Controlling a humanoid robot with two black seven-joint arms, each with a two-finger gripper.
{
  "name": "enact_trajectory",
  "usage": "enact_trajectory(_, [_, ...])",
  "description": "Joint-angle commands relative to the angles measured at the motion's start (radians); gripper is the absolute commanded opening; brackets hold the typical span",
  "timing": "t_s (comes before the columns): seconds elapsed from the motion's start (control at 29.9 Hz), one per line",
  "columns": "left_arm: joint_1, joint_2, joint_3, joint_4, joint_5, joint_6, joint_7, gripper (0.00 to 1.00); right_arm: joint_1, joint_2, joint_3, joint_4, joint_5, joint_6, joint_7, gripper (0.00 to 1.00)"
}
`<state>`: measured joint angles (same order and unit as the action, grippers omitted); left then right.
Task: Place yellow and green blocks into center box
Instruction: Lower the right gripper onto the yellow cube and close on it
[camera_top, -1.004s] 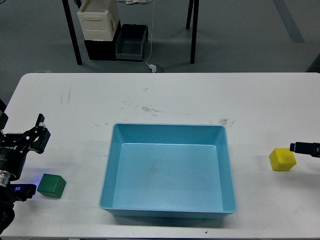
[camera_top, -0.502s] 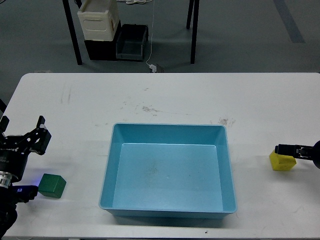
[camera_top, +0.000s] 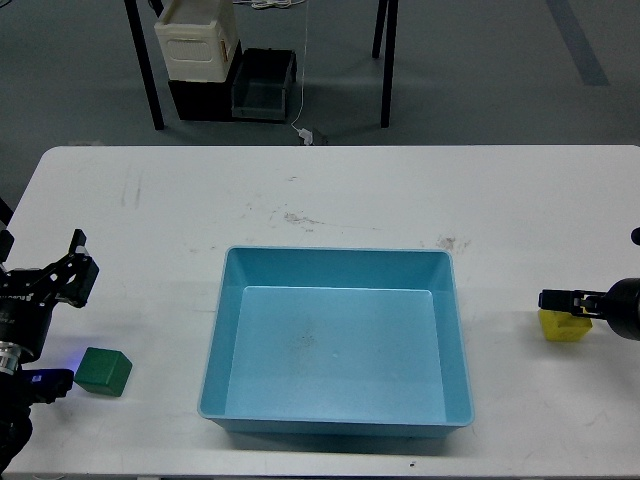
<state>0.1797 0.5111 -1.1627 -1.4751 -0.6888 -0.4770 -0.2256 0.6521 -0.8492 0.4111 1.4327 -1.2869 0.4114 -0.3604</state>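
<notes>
The blue box (camera_top: 336, 420) stands in the middle of the white table. A green block (camera_top: 103, 371) lies on the table left of the box. My left gripper (camera_top: 62, 326) is open, just left of the green block, with both fingers farther back than it. A yellow block (camera_top: 563, 328) lies right of the box. My right gripper (camera_top: 560, 300) reaches in from the right and covers the yellow block's top. Its two fingers cannot be told apart.
The white table (camera_top: 330, 190) runs wide behind the box, with faint smudges. Beyond its far edge stand black table legs (camera_top: 148, 80), a cream container (camera_top: 197, 45) and a dark bin (camera_top: 264, 85) on the floor.
My right gripper has moved left, from beside the yellow block to over its top. My left gripper has barely moved. The blocks have not moved.
</notes>
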Motion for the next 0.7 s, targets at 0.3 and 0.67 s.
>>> enact_trajectory(0.3, [0.004,0.000,0.000,0.001,0.000,-0.002,0.000,1.00,-0.012,0.007,0.000,0.002,-0.006,0.000,-0.003,0.83])
enact_trajectory(0.67, [0.004,0.000,-0.002,0.001,0.000,-0.002,0.000,1.00,0.004,0.002,-0.066,0.000,0.009,0.001,-0.072,0.34])
